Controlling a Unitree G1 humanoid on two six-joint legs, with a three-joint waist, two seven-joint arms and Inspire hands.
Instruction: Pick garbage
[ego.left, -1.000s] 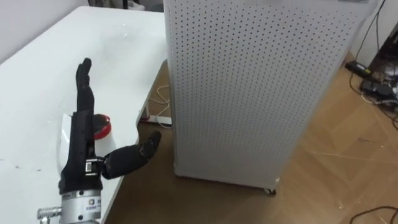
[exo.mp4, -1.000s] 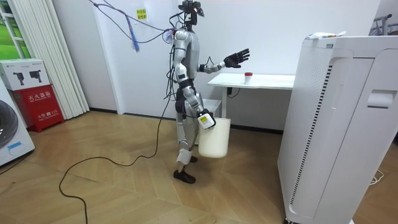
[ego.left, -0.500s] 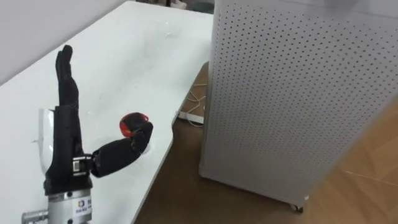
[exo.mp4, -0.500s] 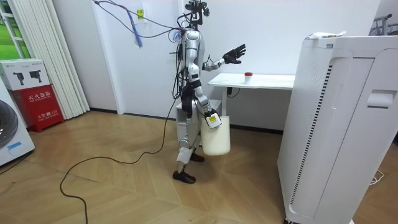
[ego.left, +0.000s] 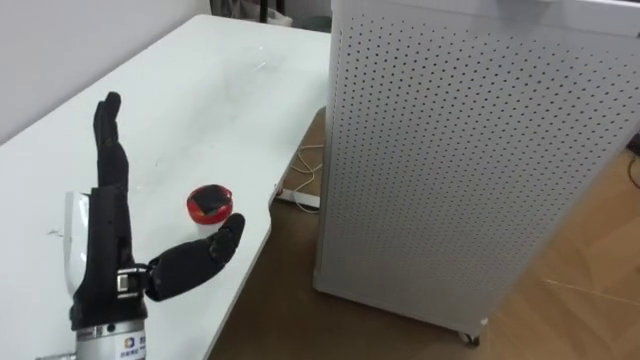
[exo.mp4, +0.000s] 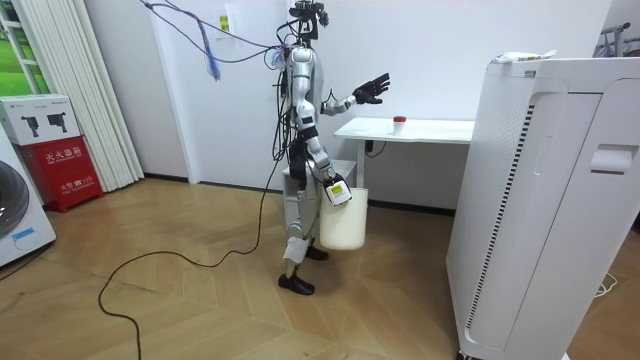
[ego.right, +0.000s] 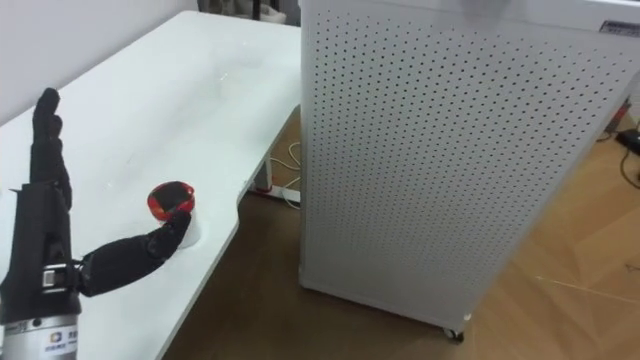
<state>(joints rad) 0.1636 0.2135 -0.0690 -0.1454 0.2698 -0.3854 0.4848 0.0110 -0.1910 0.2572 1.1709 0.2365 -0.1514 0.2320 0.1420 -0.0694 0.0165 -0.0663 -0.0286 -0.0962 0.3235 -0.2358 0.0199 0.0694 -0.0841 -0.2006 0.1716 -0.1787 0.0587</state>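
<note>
- Lower left of the left eye view: left hand (ego.left: 105, 250), matte black, fingers straight and pointing up, thumb stuck out to the right. It holds nothing.
- At the thumb tip: red-lidded cup (ego.left: 210, 204), small and round with a glossy lid, standing on the table (ego.left: 200, 100) near its right edge. The thumb tip overlaps the cup's lower rim in the frame; I cannot tell if they touch.
- Table: smooth white top with a curved cut-in along the right edge. Bare surface runs to the upper left.
- Right half: white cabinet (ego.left: 470, 160), flat panels with a regular grid of small holes and square corners, on the wood floor (ego.left: 560, 310). Only a narrow strip of floor lies between it and the table edge.
- Room view: the robot stands upright at the table's (exo.mp4: 430, 128) left end, left hand (exo.mp4: 372, 90) raised above the top, cup (exo.mp4: 399, 121) further along.
- Right hand (exo.mp4: 331, 186) is low at the hip with a white bucket (exo.mp4: 343, 218) hanging at it; fingers too small to tell.
- Open floor at frame left and bottom.
- Right eye view: same layout, with hand (ego.right: 40, 250) at lower left and cup (ego.right: 170, 198) by the thumb.
</note>
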